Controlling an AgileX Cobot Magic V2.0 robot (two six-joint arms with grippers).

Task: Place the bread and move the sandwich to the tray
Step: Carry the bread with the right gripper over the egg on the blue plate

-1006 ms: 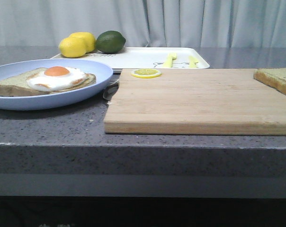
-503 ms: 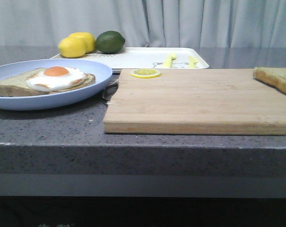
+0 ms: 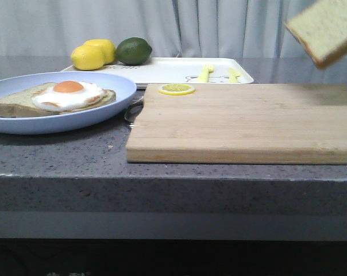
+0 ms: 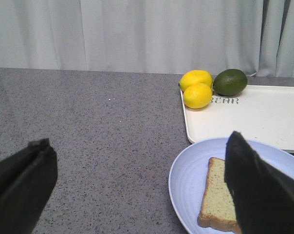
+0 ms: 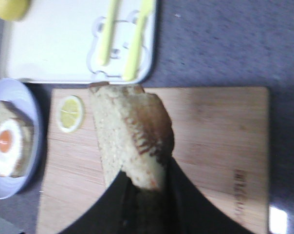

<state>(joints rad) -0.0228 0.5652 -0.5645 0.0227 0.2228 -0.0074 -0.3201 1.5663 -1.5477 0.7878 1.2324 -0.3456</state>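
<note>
The bread [image 3: 324,30] hangs in the air, tilted, high over the right end of the cutting board [image 3: 242,121], clear of the wood. In the right wrist view the right gripper [image 5: 146,187] has its dark fingers [image 5: 119,197] closed on one edge of the slice, which sticks out over the board and hides part of it.

The sandwich [image 3: 54,98], a toast slice topped with a fried egg on a round pale blue plate, sits on the grey worktop [image 3: 76,155] just left of the board. A lemon slice [image 3: 177,88] lies at the board's far left corner.

Behind the board and the plate lies the white tray [image 3: 168,70]. Two lemons [image 3: 93,54] and a lime [image 3: 134,50] rest at its left end, and yellow cutlery [image 3: 207,69] lies toward its right end.

The left gripper [image 4: 137,190] hovers above the worktop beside the plate, its fingers [image 4: 20,185] spread wide and holding nothing.
</note>
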